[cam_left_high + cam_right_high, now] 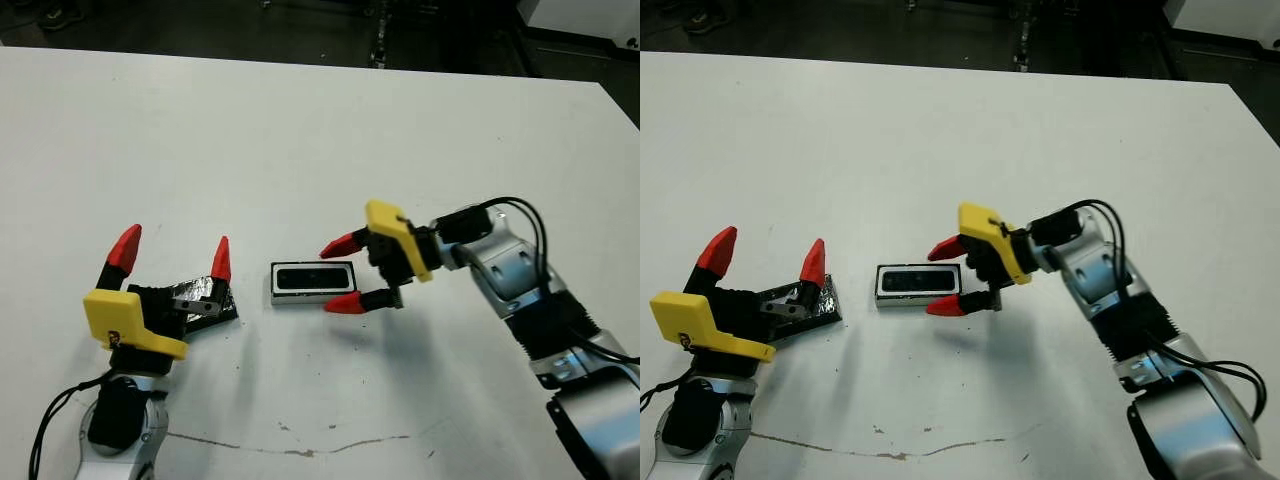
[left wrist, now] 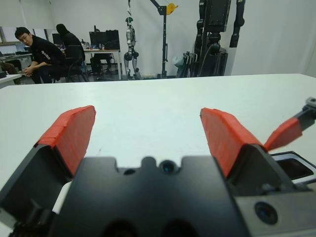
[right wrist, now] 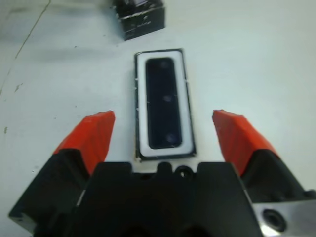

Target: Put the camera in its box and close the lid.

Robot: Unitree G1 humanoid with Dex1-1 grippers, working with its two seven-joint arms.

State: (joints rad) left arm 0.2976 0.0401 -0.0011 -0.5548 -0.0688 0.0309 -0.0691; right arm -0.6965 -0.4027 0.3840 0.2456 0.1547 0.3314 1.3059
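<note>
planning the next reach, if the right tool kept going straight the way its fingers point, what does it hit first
The right tool, open, points at the small white-rimmed box with the flat black camera lying inside. It would probably meet the box's near end first, its fingers passing on either side; the black glossy lid lies farther on.

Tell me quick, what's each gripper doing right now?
Left gripper: open, holding nothing, above the lid.
Right gripper: open, empty, straddling the box end.

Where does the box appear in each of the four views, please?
Left eye view: box at centre, camera inside it.
Right eye view: box left of centre.
Left wrist view: only a corner at the right edge.
Right wrist view: box centred.
Shared landmark: the right tool at the box's end.
</note>
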